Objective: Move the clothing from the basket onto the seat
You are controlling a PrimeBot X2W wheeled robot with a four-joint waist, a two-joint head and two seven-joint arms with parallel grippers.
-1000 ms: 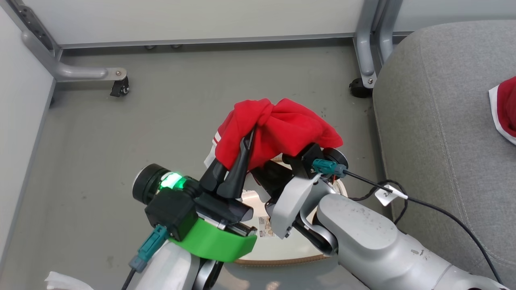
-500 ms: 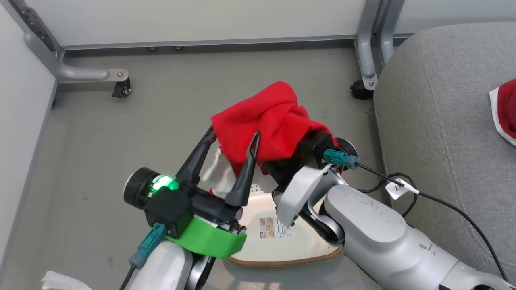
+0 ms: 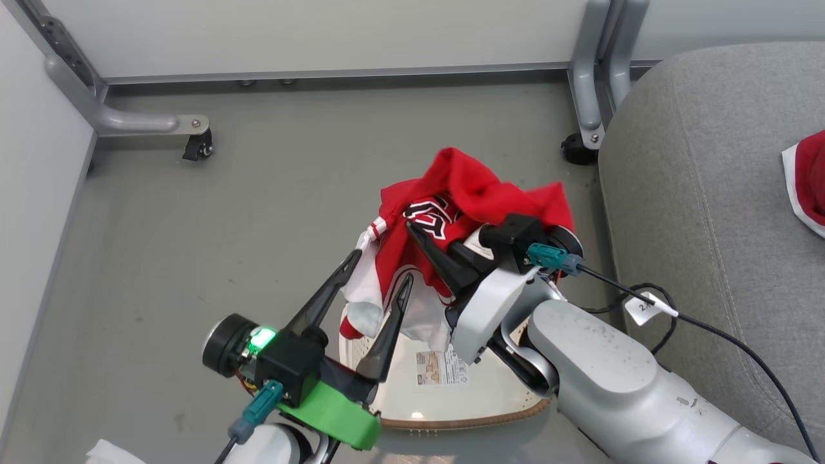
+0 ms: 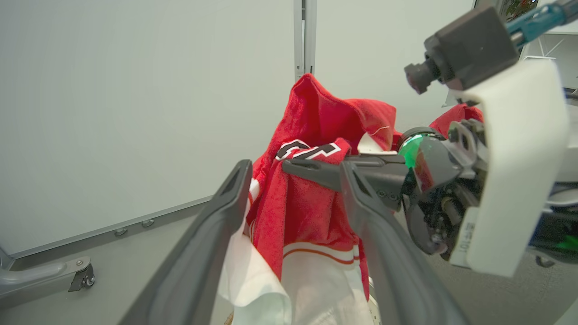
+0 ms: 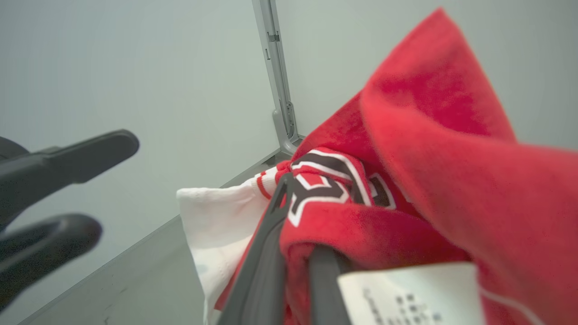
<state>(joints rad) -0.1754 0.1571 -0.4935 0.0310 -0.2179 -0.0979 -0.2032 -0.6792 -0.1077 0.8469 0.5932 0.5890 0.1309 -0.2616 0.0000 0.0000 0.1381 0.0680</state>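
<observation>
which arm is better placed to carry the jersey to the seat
Right. The right tool is shut on the red jersey above the basket, on the side nearer the seat; the left tool stands open, gripping nothing.

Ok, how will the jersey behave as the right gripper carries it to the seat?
Probably floppy: the jersey droops in folds from the right gripper, sleeve hanging over the basket. Likely light, since one pinch carries it. The sleeve may snag the open left gripper.

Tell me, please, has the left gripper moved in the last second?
Yes. The left gripper opened and drew back toward the robot, farther from the caster, releasing the clothing.
</observation>
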